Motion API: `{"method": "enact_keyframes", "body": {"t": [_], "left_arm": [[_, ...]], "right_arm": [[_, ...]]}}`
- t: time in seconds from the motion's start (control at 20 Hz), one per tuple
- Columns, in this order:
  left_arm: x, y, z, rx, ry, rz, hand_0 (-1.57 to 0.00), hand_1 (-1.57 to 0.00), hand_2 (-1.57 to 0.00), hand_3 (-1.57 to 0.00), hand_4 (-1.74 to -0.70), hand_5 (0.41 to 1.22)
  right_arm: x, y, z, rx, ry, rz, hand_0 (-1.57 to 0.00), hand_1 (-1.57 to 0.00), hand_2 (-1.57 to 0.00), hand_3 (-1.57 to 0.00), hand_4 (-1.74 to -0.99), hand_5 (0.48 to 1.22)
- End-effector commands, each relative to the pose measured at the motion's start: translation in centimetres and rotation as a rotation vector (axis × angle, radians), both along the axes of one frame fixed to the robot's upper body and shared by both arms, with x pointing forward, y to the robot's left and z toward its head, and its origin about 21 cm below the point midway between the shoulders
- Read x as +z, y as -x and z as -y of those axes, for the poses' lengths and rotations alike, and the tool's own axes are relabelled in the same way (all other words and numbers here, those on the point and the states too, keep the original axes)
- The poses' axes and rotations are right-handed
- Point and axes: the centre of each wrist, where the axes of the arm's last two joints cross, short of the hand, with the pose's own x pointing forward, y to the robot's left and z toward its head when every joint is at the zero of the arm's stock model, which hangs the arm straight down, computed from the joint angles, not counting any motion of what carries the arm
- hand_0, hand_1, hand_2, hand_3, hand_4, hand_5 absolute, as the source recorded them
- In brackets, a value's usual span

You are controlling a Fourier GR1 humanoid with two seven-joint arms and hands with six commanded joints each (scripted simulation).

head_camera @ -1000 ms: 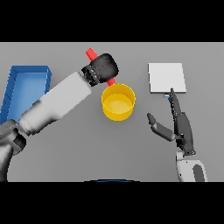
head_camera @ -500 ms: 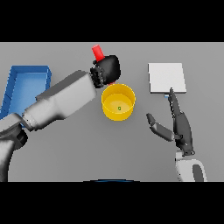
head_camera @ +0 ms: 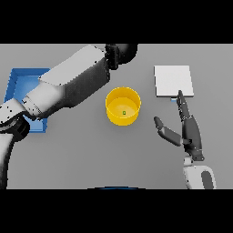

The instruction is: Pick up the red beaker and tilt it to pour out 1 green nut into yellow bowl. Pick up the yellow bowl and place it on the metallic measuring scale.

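In the middle of the table we see the yellow bowl [head_camera: 123, 106], and one small green nut [head_camera: 124, 113] lies on its bottom. So we judge that the pouring part is done and the bowl must now go to the metallic measuring scale [head_camera: 173, 81], a flat pale plate at about two o'clock from the bowl, well apart from it.

Our left hand [head_camera: 122, 52] is at twelve o'clock from the bowl, at the far edge of the view. We cannot tell how its fingers stand, and the red beaker does not show.

Our right hand [head_camera: 186, 129] rests at four o'clock from the bowl, fingers straight, thumb spread, holding nothing.

The bowl looks light, stiff and smooth. We think a pinch over the rim wall nearest the right hand is best, keeping it level so the nut stays inside.

A blue tray [head_camera: 18, 84] lies at nine o'clock.
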Motion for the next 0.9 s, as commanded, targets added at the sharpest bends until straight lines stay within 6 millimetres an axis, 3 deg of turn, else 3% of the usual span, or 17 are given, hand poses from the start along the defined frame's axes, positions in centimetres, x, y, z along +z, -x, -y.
{"method": "enact_keyframes", "body": {"t": [0.0,0.25,0.45,0.55,0.65,0.85], "left_arm": [[1.9,-0.5,-0.2,0.031,0.036,0.016,-1.57,-1.57,-1.57,-1.57,-1.73,1.221],[10.2,-3.2,-4.2,0.224,0.347,0.100,-1.57,-1.57,-1.57,-1.57,-1.73,1.221],[14.7,-5.2,-12.6,0.538,0.894,-0.025,-1.57,-1.57,-1.57,-1.51,-1.73,1.221],[14.9,-5.8,-17.8,0.650,1.168,-0.129,-1.57,-1.57,-1.57,-1.52,-1.74,1.221],[13.7,-6.0,-22.6,0.723,1.388,-0.188,-1.57,-1.57,-1.57,-1.54,-1.74,1.221],[7.4,-6.0,-28.3,0.942,1.666,-0.145,-1.57,-1.57,-1.57,-1.56,-1.74,1.221]], "right_arm": [[-0.2,-0.1,-0.1,-0.009,0.010,-0.011,0.00,0.00,0.00,0.00,-1.133,0.557],[-0.7,0.1,-0.4,0.039,-0.027,-0.004,0.00,0.00,0.00,0.00,-1.105,0.559],[-0.3,-0.4,-0.5,0.060,-0.012,-0.002,0.00,0.00,0.00,0.00,-1.105,0.578],[-0.1,-0.6,-0.7,0.064,-0.015,0.013,0.00,0.00,0.00,0.00,-1.116,0.582],[-0.3,-0.7,-0.5,0.058,0.002,0.007,0.00,0.00,0.00,0.00,-1.118,0.595],[-0.4,-0.8,-0.2,0.070,0.033,0.012,0.00,0.00,0.00,0.00,-1.132,0.621]]}}
